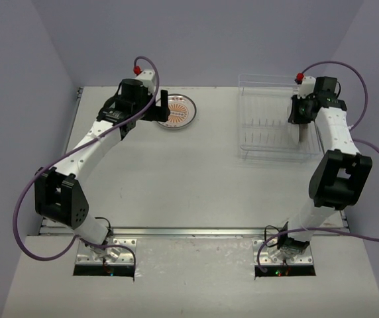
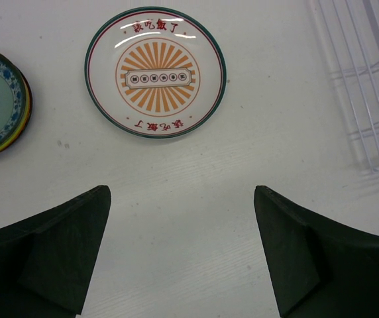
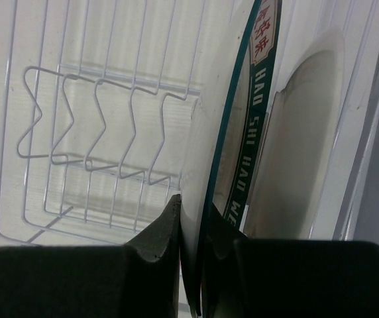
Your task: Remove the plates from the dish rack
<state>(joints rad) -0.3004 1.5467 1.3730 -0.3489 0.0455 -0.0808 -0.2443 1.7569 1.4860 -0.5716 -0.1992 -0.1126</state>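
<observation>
The dish rack lay around and ahead of the right gripper, whose jaws pinched the rim of the upright green-rimmed plate between them. A straight upward lift would best have cleared the tines. The left gripper stood wide open and empty, with the sunburst plate ahead of it.

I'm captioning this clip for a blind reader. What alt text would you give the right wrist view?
The right gripper pinches the rim of a white plate with a green lettered border, which stands upright on edge in the dish rack. To the left of the plate, a row of thin wire tines stands bare.
</observation>
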